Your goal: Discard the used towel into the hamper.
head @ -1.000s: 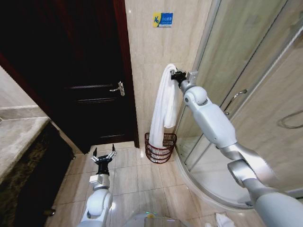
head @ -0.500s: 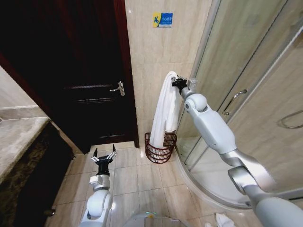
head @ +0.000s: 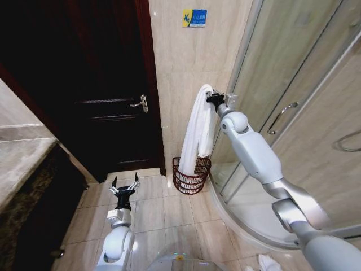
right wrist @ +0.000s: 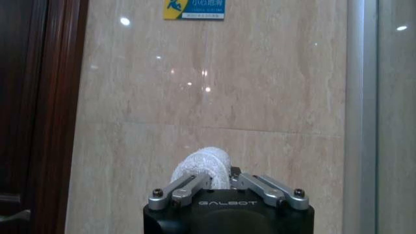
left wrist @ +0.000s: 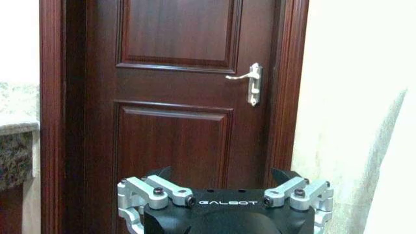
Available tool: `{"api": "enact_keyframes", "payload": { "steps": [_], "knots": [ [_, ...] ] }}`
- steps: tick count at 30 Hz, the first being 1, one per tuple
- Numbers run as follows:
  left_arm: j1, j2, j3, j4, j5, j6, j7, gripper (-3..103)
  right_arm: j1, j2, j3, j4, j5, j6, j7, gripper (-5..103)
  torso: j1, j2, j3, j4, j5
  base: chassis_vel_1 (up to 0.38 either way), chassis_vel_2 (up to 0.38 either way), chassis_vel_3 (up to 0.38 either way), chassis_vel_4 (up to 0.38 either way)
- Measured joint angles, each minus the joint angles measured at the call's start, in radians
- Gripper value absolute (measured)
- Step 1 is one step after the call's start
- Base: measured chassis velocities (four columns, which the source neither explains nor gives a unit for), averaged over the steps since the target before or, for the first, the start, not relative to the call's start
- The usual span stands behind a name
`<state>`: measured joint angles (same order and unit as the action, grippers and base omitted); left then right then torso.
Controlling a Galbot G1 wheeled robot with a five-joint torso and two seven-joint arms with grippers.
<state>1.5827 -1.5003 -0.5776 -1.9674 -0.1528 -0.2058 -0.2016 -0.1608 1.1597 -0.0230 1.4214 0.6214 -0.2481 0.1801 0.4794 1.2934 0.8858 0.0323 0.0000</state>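
My right gripper (head: 212, 100) is raised high against the tiled wall (head: 180, 68), its jaws pinched on the top fold of a white towel (head: 200, 127) that hangs straight down from my grip. From the right wrist camera, the towel's bunched end (right wrist: 206, 165) bulges up between the two fingers (right wrist: 179, 189), which press in on it from either side. Below, the hamper (head: 190, 175), a dark wire basket, stands on the floor (head: 169, 209) at the foot of the wall, just beside the curved base of the glass shower stall (head: 293, 113). The towel's lower end dips inside the hamper's rim, so the hamper sits directly beneath my right jaws, well below them, with the whole length of cloth bridging the gap. A small blue sign (head: 194, 17) is fixed on the wall above my grip. My left gripper (head: 124, 189) hovers at about counter height over the floor tiles, well apart from the hamper, with its jaws spread wide and nothing between them. It faces the dark wooden door (left wrist: 175, 97), whose metal handle (left wrist: 250, 83) sits at its right edge
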Motion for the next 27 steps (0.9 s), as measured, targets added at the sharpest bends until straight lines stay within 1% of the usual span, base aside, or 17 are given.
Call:
{"api": "enact_keyframes", "payload": {
  "steps": [1, 5, 7, 9, 10, 18, 22, 27],
  "knots": [
    [0.000, 0.000, 0.000, 0.000, 0.000, 0.000, 0.000, 100, 0.000, 0.000, 0.000, 0.000, 0.000, 0.000, 0.000, 7, 0.000, 0.000, 0.000, 0.0000, 0.0000, 0.000, 0.000, 0.000, 0.000],
    [0.001, 0.000, 0.000, 0.000, 0.001, 0.000, 0.000, 100, -0.001, -0.002, 0.001, 0.001, 0.000, 0.000, -0.001, 7, -0.014, -0.030, -0.016, 0.0000, 0.0000, 0.000, 0.000, 0.000, 0.000],
    [0.001, 0.000, 0.000, 0.000, 0.001, -0.001, 0.001, 100, -0.001, -0.002, 0.001, 0.002, 0.000, 0.000, -0.001, 7, -0.016, -0.034, -0.018, 0.0000, 0.0000, 0.000, 0.000, 0.000, 0.000],
    [0.004, 0.000, 0.000, -0.001, 0.002, -0.001, 0.001, 100, -0.001, -0.004, 0.001, 0.003, 0.000, 0.000, -0.001, 7, -0.024, -0.051, -0.027, 0.0000, 0.0000, 0.000, 0.000, 0.000, 0.000],
    [0.004, 0.000, 0.000, -0.001, 0.002, -0.001, 0.001, 100, -0.001, -0.004, 0.001, 0.003, 0.000, 0.000, -0.001, 7, -0.024, -0.051, -0.027, 0.0000, 0.0000, 0.000, 0.000, 0.000, 0.000],
    [0.008, -0.002, 0.000, -0.002, 0.002, -0.003, 0.003, 100, -0.002, -0.006, 0.002, -0.003, 0.000, 0.000, -0.005, 7, -0.046, -0.101, -0.056, 0.0000, 0.0000, 0.000, 0.000, 0.000, 0.000],
    [0.010, -0.002, 0.000, -0.002, 0.003, -0.004, 0.003, 100, -0.003, -0.005, 0.003, -0.004, 0.000, 0.000, -0.005, 7, -0.053, -0.115, -0.063, 0.0000, 0.0000, 0.000, 0.000, 0.000, 0.000],
    [0.010, 0.000, -0.002, -0.005, 0.003, -0.004, 0.003, 100, -0.006, -0.007, 0.009, -0.009, -0.001, 0.000, -0.006, 7, -0.068, -0.149, -0.082, 0.0000, 0.0000, 0.000, 0.000, 0.000, 0.000]
  ]
}}
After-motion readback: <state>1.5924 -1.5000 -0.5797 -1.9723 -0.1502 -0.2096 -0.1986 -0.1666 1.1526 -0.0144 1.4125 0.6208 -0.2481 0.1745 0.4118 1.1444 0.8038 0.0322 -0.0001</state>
